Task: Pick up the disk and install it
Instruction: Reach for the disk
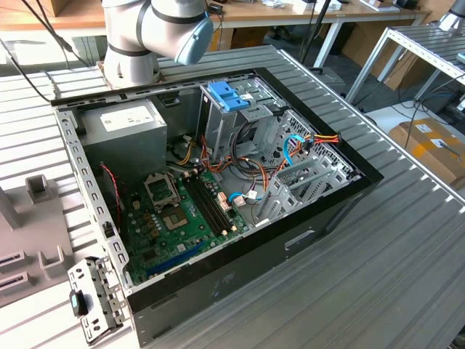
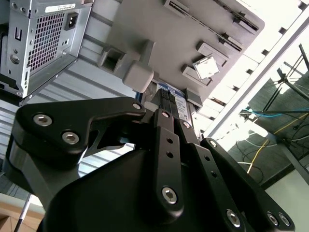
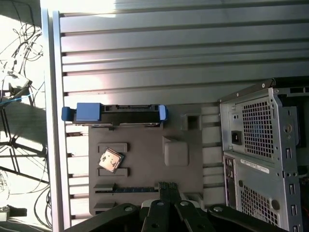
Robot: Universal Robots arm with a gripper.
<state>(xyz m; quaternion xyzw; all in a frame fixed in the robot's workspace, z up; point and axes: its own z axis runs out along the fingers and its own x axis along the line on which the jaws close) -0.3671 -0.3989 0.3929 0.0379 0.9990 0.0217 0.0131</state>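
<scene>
My claw (image 3: 169, 189) hangs clear of the disk (image 3: 116, 113), which stands along the grey holder's (image 3: 145, 164) edge; the claw is shut, with nothing in it.

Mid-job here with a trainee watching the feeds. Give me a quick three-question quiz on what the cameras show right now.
1. True or false: the disk is already inside the computer case.
2. Which of these lies flat on the grey fixture plate near the disk?
A. a processor chip
B. a screwdriver
C. a cooling fan
3. Fill in: in the exterior view, the plastic tray on top of the drive cage is ____ in colour.

Key:
1. False. In the first wrist view the disk stands on edge in the fixture plate, outside the case.
2. A
3. blue
</scene>
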